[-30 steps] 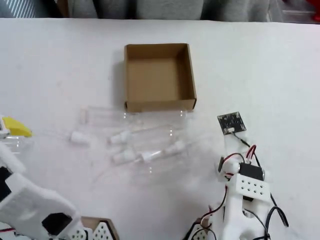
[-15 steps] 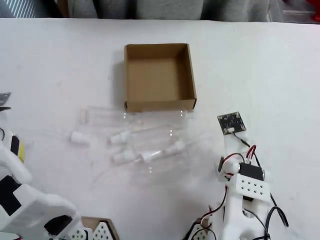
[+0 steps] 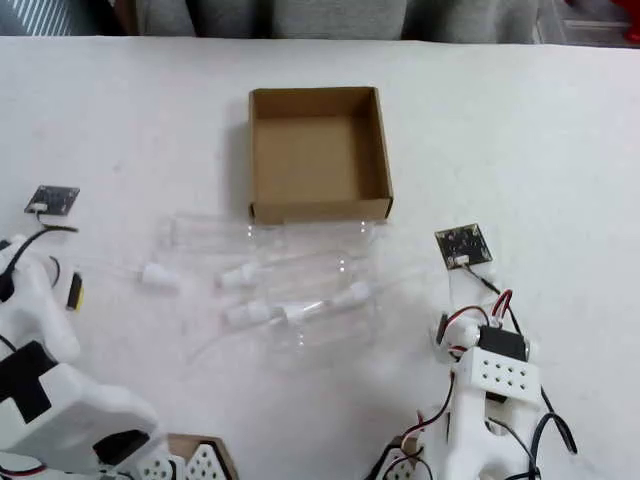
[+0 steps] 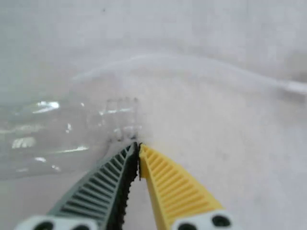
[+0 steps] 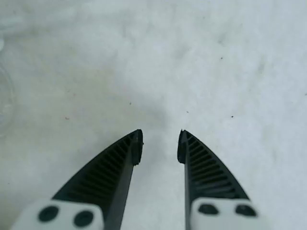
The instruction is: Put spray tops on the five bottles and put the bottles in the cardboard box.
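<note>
Grey-and-yellow left gripper (image 4: 139, 149), jaws pressed together, sits just beside a clear plastic bottle (image 4: 72, 129); black right gripper (image 5: 158, 141) hangs spread above the white table (image 5: 201, 57).

cardboard box (image 3: 320, 211) sits open side up at mid-desk (image 3: 520, 130). Clear bottles (image 3: 300, 268) lie on their sides in a loose cluster just in front of its near wall. White spray tops (image 3: 157, 276) are scattered among them, and whether any is seated on a neck I can't tell. One arm (image 3: 45, 400) at the lower-left edge, the other (image 3: 495, 385) at lower right — both apart from the cluster.
</note>
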{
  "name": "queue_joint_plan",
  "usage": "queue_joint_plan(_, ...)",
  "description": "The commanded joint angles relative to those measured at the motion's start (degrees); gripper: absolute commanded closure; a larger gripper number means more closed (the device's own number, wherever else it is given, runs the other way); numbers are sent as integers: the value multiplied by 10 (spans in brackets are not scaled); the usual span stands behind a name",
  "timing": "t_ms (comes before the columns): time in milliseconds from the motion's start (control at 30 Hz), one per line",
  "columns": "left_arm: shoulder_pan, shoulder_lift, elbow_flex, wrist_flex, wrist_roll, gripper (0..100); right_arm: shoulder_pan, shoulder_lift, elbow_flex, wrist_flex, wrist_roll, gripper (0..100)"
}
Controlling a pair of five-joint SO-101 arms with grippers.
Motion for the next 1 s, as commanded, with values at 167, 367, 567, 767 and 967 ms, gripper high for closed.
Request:
queue_joint_plan(167,48,-31,-2,-126,127,976,-5,-2,-4,-8,6,894)
queue_joint_plan(367,57,-8,-2,-225,142,976,-6,-2,-4,-8,6,894)
queue_joint_plan(567,76,52,-63,-207,142,976,-6,-1,-4,-8,6,894)
queue_joint_plan(767,86,44,-133,-127,138,976,-6,0,-4,-8,6,894)
queue_joint_plan(967,82,44,-269,52,61,976,-6,0,-4,-8,6,894)
